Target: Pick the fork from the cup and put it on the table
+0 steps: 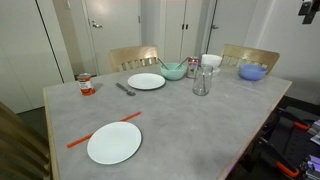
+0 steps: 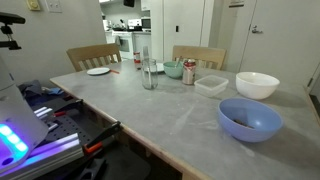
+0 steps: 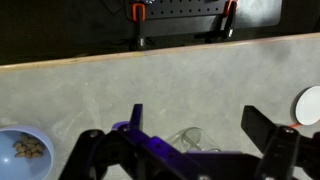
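The clear glass cup (image 1: 202, 82) stands upright near the middle of the speckled grey table (image 1: 200, 130); it also shows in an exterior view (image 2: 149, 74). The slim pale fork (image 2: 146, 56) stands in the cup, with its top above the rim. In the wrist view my gripper (image 3: 200, 125) is open and empty, with its fingers spread wide. It is high above the cup (image 3: 188, 138), which shows from above between the fingers, partly hidden by the gripper body. The gripper shows at the top right edge of one exterior view.
A red can (image 1: 86, 85), two white plates (image 1: 146, 81) (image 1: 114, 143), a dark grey short utensil (image 1: 125, 88) and a red-orange stick (image 1: 104, 130) lie on the table. A teal bowl (image 1: 173, 71), a white bowl (image 1: 211, 61) and a blue bowl (image 1: 252, 72) stand behind the cup. Wooden chairs (image 1: 133, 57) line the far side.
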